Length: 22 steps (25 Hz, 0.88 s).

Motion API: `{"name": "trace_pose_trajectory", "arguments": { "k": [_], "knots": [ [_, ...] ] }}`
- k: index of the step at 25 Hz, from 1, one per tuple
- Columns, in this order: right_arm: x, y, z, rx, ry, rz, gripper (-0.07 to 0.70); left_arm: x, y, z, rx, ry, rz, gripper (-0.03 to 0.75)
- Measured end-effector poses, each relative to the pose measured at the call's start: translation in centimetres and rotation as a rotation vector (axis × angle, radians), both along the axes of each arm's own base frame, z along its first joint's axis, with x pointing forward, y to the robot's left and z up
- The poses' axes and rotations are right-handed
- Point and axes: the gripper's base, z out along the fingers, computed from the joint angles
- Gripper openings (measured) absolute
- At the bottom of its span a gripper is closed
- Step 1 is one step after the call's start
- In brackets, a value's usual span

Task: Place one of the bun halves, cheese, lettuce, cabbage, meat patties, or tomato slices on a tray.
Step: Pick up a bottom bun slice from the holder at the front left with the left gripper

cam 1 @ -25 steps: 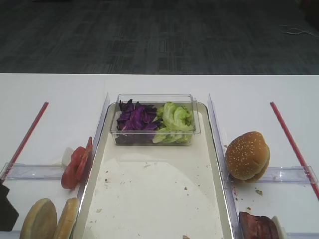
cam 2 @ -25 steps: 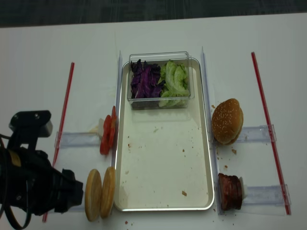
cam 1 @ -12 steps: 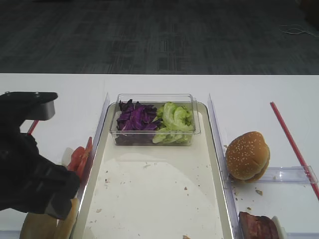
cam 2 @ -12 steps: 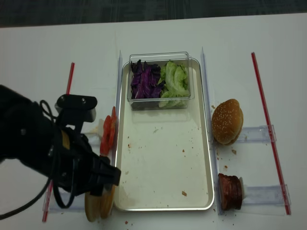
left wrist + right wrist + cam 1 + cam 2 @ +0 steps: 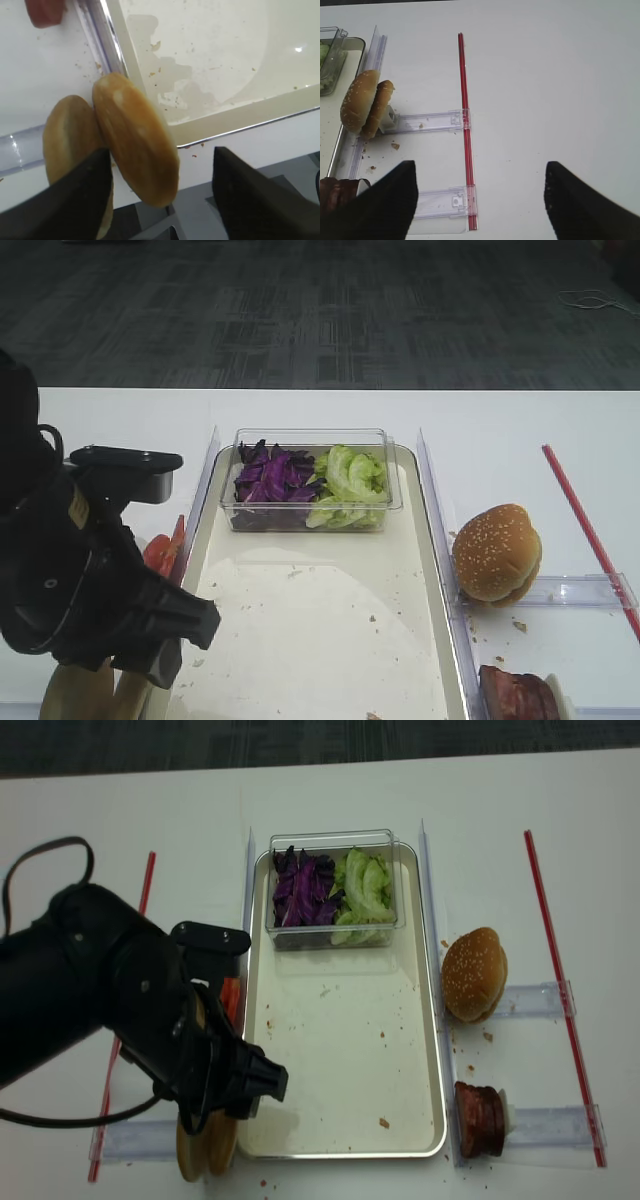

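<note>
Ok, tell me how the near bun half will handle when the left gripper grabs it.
The bun half stands on edge, leaning on its twin, so a nudge would probably tip it. It looks like soft bread, likely light and squashable. The left gripper is open around it, and the smooth crust might slip.

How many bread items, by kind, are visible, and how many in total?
plain bun halves: 2
sesame bun halves: 2
Total: 4
</note>
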Motion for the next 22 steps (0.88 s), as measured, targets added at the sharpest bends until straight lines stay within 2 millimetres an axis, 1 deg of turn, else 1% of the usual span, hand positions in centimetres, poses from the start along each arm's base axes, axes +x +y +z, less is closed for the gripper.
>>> {"name": "trace_pose_trajectory", "arguments": {
  "k": [9,12,16,22],
  "knots": [
    [0.0,0.0,0.0,-0.001,0.0,0.0,0.531,0.8,-0.6,-1.1,0.01,0.01,0.003,0.416],
    [0.0,0.0,0.0,-0.002,0.0,-0.001,0.531,1.1,-0.8,-1.8,0.03,0.031,0.002,0.41],
    [0.0,0.0,0.0,0.0,0.0,-0.002,0.531,1.2,-0.8,-2.4,0.049,0.055,0.001,0.367],
    [0.0,0.0,0.0,0.002,0.0,-0.003,0.531,1.0,-0.7,-2.4,0.063,0.069,0.001,0.293]
  ]
}}
